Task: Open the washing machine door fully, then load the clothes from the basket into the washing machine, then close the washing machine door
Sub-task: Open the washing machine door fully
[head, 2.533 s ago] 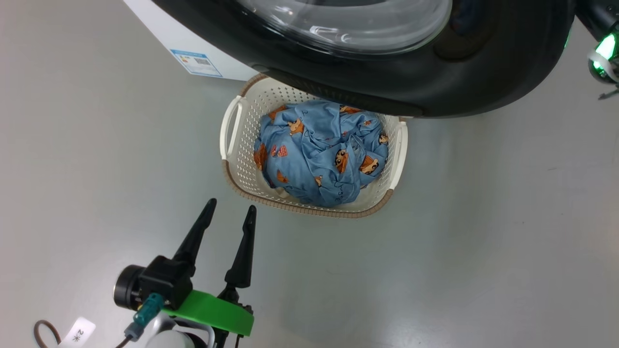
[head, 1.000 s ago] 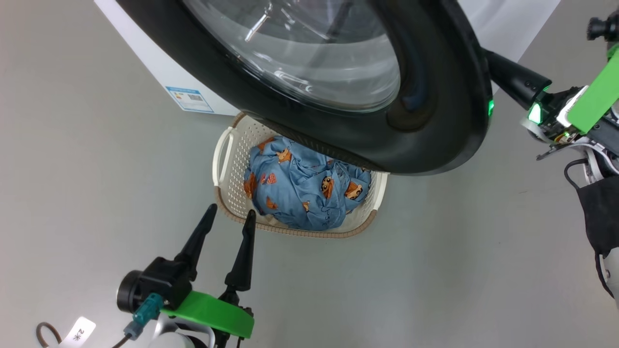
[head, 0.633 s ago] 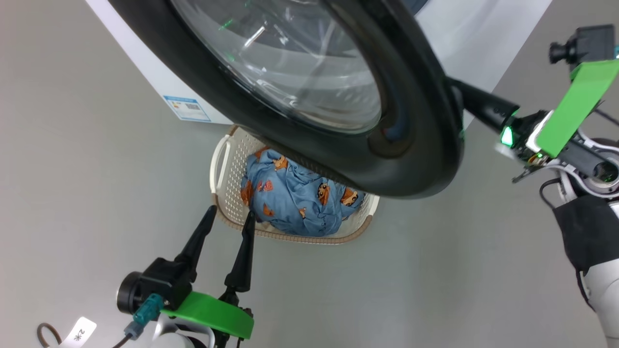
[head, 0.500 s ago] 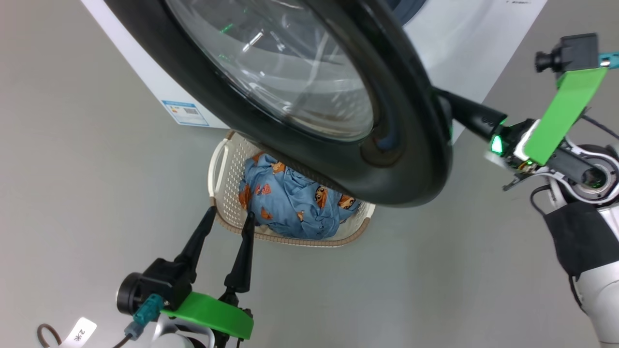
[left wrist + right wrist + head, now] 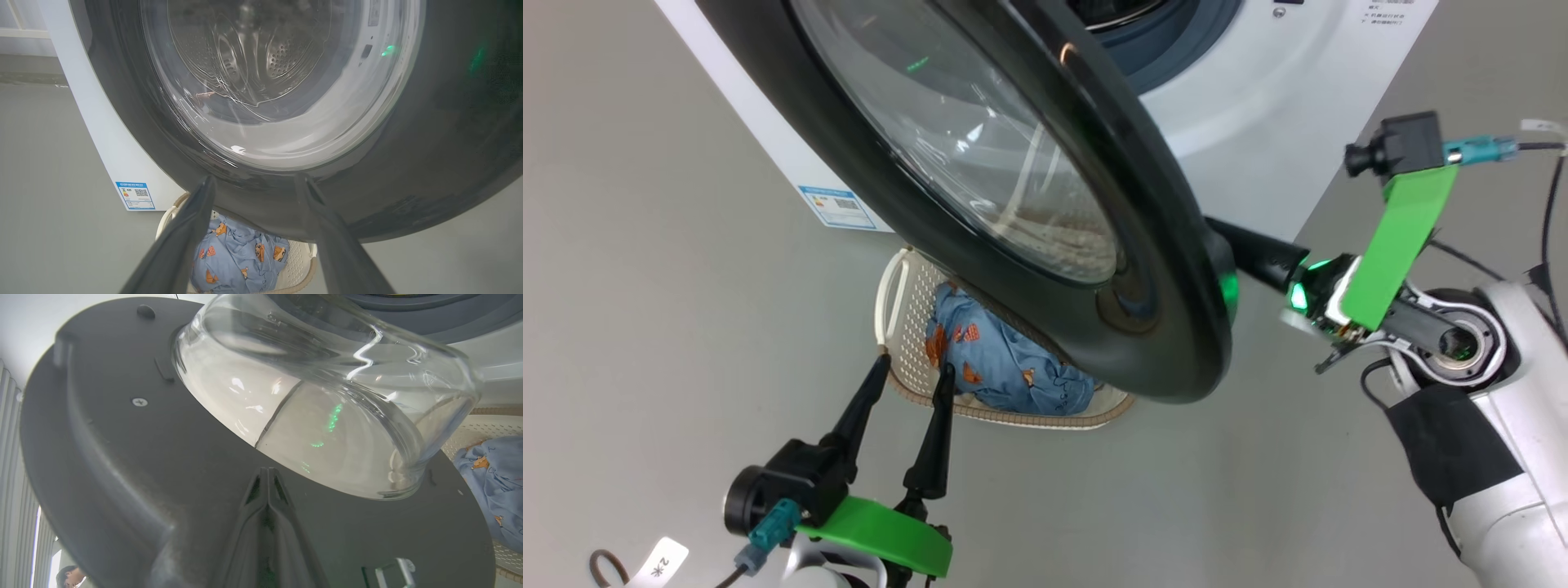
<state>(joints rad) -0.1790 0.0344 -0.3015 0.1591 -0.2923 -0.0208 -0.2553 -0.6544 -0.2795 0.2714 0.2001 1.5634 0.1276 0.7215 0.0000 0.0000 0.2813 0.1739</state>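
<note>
The left gripper, jaws wide and empty, hovers at the cream perforated plastic basket, which holds crumpled light-blue bear-print clothes. The glossy black round washing machine door hangs ajar above it; the right gripper, jaws together, reaches behind its edge.

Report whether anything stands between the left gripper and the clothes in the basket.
Yes. The partly open washing machine door overhangs the basket and covers the far part of the clothes from above. Their near left part lies uncovered; just the basket's rim lies between it and the open left gripper.
</note>
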